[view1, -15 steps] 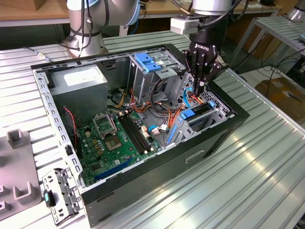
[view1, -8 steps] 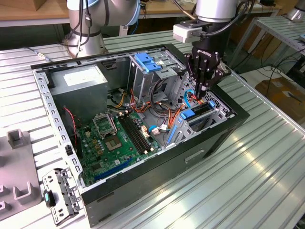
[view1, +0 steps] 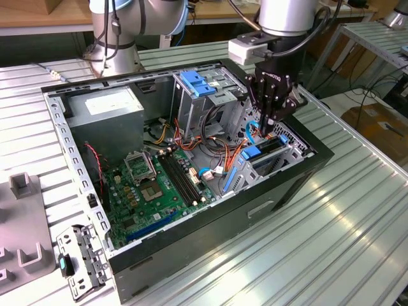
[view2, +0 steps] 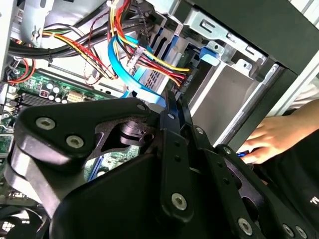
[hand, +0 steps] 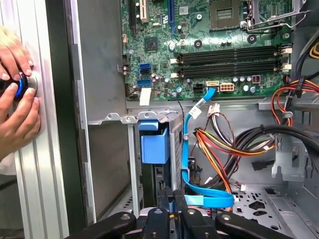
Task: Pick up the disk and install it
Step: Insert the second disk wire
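Disk [view1: 268,148] sits on edge in the lower drive cage [view1: 290,156], at the front corner of the open PC case [view1: 210,233] on the exterior view's right. Dark casing w/ blue rail ends either side. In the first wrist view the blue rail end [hand: 154,144] stands up at the cage mouth.

Gripper [view1: 264,131] hangs straight over that cage, w/ its tips just above the disk's top edge. Can't tell if touching. Fingers [view2: 172,107] drawn together, almost no gap, most likely something thin between them. Same in the first wrist view, gripper [hand: 174,199] w/ tips side by side.

Blue flat cable [hand: 192,149] runs down past the cage and loops under the tips. Orange/yellow/red wire bundle [hand: 219,144] just beside it. Motherboard [view1: 153,185] lies flat in the case, w/ grey power-supply box [view1: 105,115] at the far corner. Upper cage w/ blue tab [view1: 194,83] stands left of the gripper on the exterior view.

Case rests on slatted metal desk [view1: 331,242]. Person's hands [hand: 15,99] at the desk edge outside the case wall, around a blue-lit round button [hand: 22,87].
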### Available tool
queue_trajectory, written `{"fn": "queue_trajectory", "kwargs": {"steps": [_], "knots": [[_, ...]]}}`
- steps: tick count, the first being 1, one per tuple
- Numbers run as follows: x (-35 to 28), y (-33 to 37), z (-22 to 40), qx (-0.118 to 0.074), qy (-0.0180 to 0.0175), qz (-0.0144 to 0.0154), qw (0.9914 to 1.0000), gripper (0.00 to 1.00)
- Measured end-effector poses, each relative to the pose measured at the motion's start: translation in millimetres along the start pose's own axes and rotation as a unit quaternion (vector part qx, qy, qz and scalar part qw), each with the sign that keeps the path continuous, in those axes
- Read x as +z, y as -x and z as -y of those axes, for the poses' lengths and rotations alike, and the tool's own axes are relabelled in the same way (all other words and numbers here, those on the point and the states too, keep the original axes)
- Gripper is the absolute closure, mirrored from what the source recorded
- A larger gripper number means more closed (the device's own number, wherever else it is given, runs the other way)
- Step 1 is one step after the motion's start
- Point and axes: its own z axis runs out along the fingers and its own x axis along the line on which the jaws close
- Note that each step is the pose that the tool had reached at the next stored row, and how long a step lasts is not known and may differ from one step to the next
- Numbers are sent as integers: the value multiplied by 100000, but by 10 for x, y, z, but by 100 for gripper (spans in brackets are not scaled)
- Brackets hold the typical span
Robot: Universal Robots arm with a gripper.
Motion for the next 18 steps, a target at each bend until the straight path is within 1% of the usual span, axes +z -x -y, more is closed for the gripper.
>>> {"fn": "queue_trajectory", "kwargs": {"steps": [3,4,6,7,8,9,10,11,12,13,16,17,18], "knots": [[18,-41,-14,86,-242,608,99998,84],[27,-63,-20,141,-367,1036,99994,84],[37,-91,-25,207,-508,1569,99986,84],[45,-112,-29,256,-617,1944,99979,84],[52,-128,-31,291,-698,2224,99972,84],[60,-150,-33,335,-804,2583,99963,84],[65,-164,-35,365,-872,2803,99956,84],[73,-187,-37,411,-981,3169,99944,84],[78,-201,-39,441,-1050,3410,99935,84],[87,-222,-42,487,-1150,3781,99921,84],[104,-271,-50,586,-1370,4683,99879,84],[109,-282,-52,607,-1407,5056,99860,84],[110,-283,-52,601,-1414,5131,99856,84]]}}
